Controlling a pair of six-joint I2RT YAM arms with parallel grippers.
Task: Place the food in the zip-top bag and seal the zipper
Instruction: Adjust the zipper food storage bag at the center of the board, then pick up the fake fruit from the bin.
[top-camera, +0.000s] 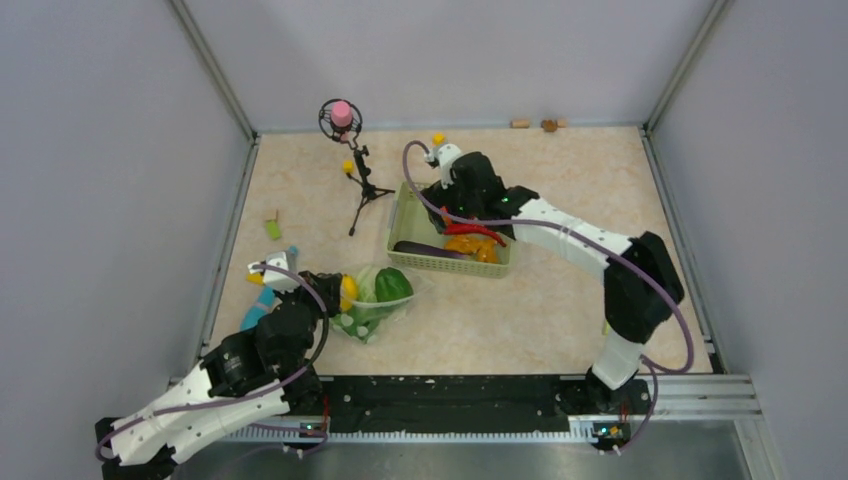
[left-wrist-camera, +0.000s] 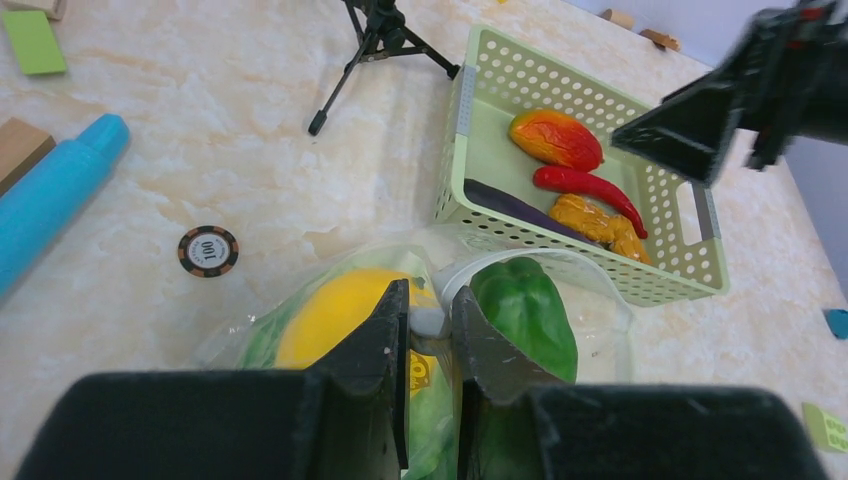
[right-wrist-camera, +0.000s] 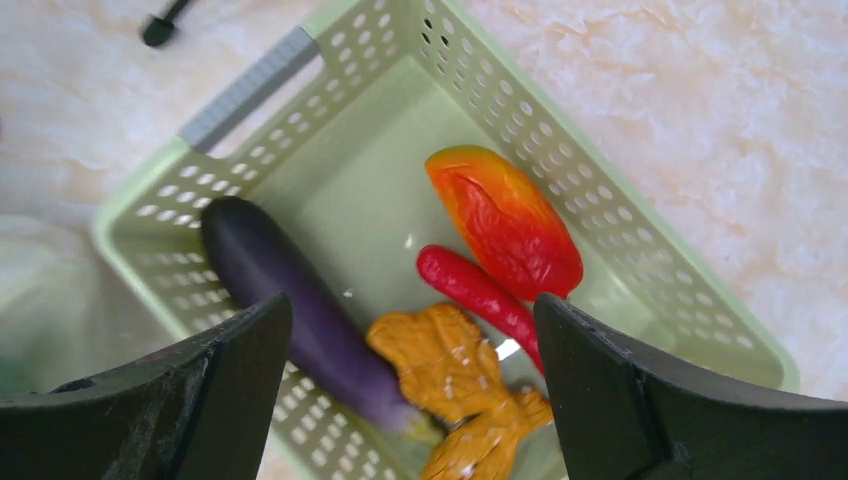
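Note:
The zip-top bag lies on the table left of centre, holding a yellow lemon, a green pepper and a pale cabbage. My left gripper is shut on the whitish zipper strip at the bag's mouth. A green mesh basket holds more food: a purple eggplant, a red chili, an orange-red piece and an orange piece. My right gripper hangs open above the basket with nothing between its fingers; in the top view it is over the basket's far side.
A small black tripod with a pink ball stands left of the basket. A poker chip, a blue cylinder, a green block and a wooden block lie left of the bag.

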